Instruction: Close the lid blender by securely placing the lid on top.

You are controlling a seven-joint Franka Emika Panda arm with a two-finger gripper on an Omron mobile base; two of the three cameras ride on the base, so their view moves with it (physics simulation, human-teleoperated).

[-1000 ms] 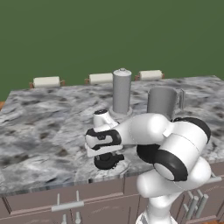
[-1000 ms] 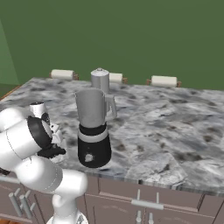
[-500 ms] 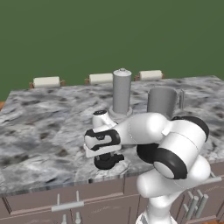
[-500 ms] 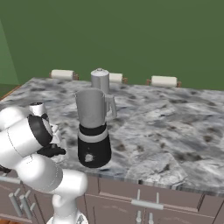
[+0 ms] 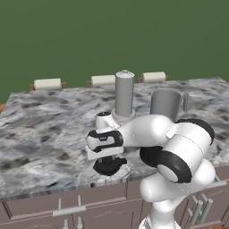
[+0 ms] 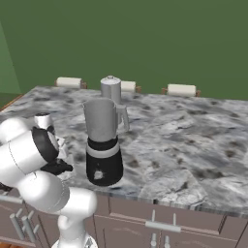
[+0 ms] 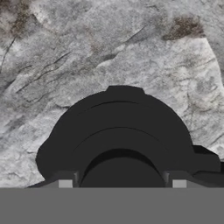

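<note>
Marbled surface point(image 5: 40, 134) lies just beneath the lid point(image 7: 118, 135), held by the end effector point(image 7: 121, 183), whose fingertips grip its raised knob.

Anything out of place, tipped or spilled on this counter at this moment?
Just one thing: the blender stands upright with its jar open, while its lid is held in the gripper just above the marble counter near the front edge. Nothing looks spilled, tipped or damaged.

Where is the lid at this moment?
The lid is in the end effector's grasp, barely off the counter near its front edge, to the left of the blender.
</note>
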